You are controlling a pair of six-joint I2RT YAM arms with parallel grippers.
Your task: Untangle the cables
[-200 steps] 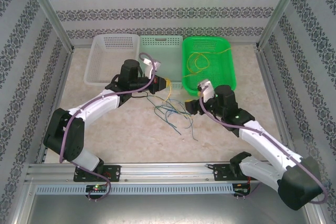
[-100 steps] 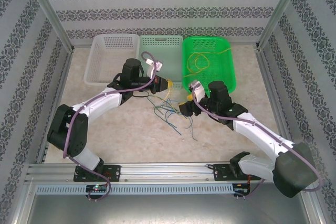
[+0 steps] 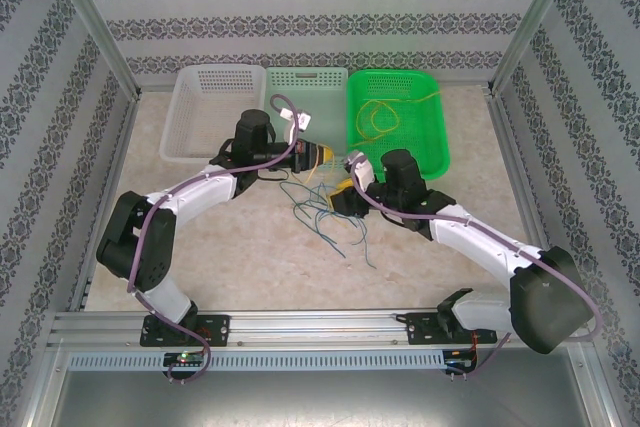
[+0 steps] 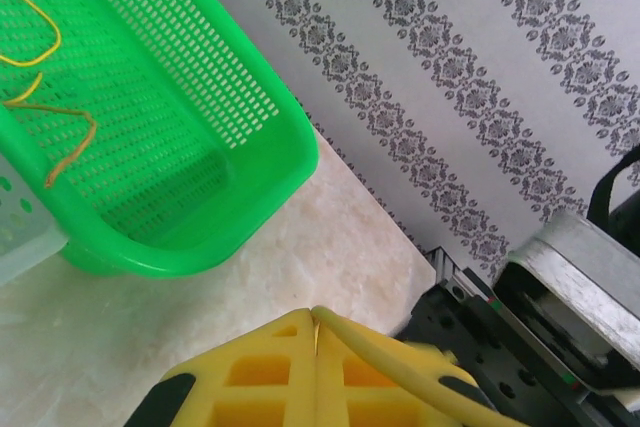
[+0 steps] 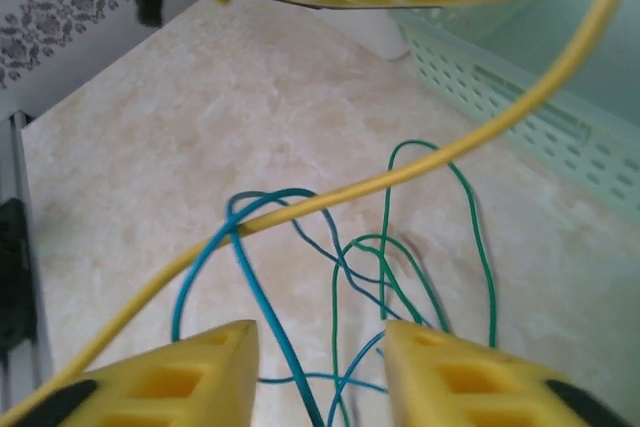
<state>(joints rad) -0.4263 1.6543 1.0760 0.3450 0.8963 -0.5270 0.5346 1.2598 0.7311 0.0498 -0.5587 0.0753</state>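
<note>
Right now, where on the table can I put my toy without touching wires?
Bare table lies between the left arm and right arm, before the near rail, and right of the green basket. The middle is crowded with tangled cables.

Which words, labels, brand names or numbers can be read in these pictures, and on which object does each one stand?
There is no readable text.
Green basket, pale green basket, white basket: no label or brand.
Wallpaper: ornament, not letters.
Left gripper, shut on the yellow cable: plain yellow pads, no marking.
</note>
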